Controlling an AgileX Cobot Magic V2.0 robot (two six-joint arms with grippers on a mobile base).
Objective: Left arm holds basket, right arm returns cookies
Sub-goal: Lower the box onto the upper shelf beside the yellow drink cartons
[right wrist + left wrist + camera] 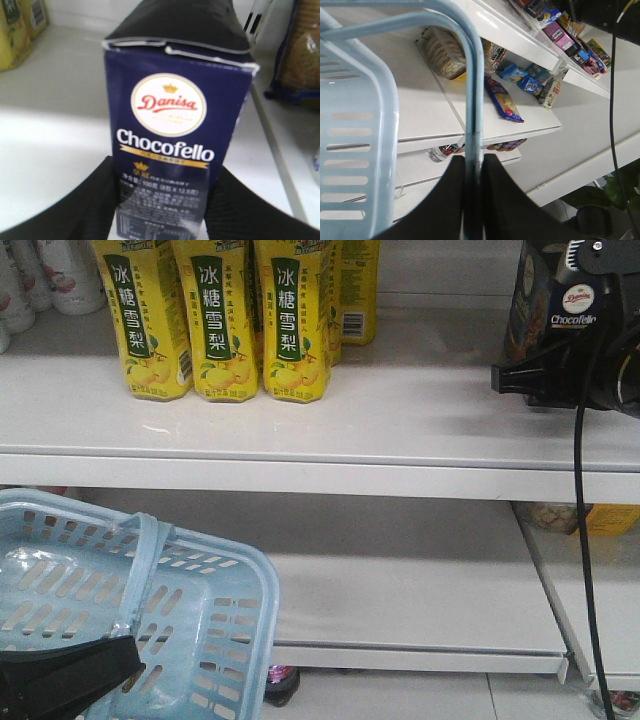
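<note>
White metal store shelving fills the scene, its upper board lit brightly with soft glare. Toward the left of this board stand yellow drink cartons with green labels, and pale bottles sit further left of them. Below the board, a second white shelf runs back in shadow. Under that shelf lies a pale tiled floor. Right of the board, neighbouring shelves hold snack packets and coloured boxes.
</note>
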